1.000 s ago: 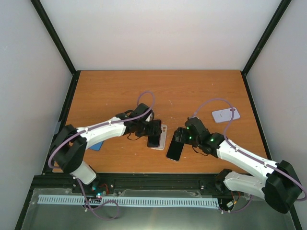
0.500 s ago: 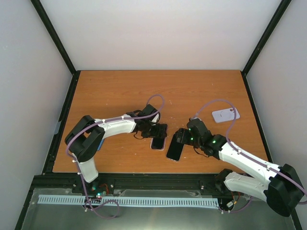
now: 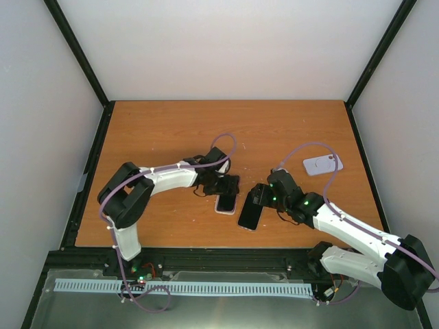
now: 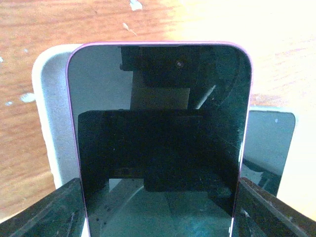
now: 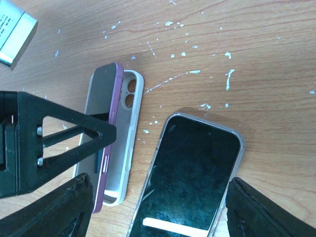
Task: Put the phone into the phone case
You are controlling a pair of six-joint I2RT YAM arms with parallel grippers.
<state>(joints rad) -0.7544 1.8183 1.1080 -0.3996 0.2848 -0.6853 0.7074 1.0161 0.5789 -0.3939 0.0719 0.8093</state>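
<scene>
A purple-edged phone [image 4: 158, 123] is held in my left gripper [image 4: 158, 212], which is shut on its sides. The phone lies tilted over an open white case [image 4: 49, 123], its right edge raised above the case in the right wrist view [image 5: 101, 133]; the case's camera holes [image 5: 127, 94] show uncovered. From above, the left gripper [image 3: 223, 186] sits over the phone and case [image 3: 226, 203]. My right gripper [image 5: 158, 217] is open and empty, hovering over a black phone in a clear case [image 5: 192, 173], just right of the white case [image 5: 126, 143].
The black phone in the clear case [image 3: 249, 214] lies near the table's front edge. A white case or phone [image 3: 322, 164] lies at the back right. A grey box corner [image 5: 12, 34] shows at the right wrist view's top left.
My left arm has folded lower and carried the purple phone slightly nearer, down onto the white case. The right arm has hardly moved.
</scene>
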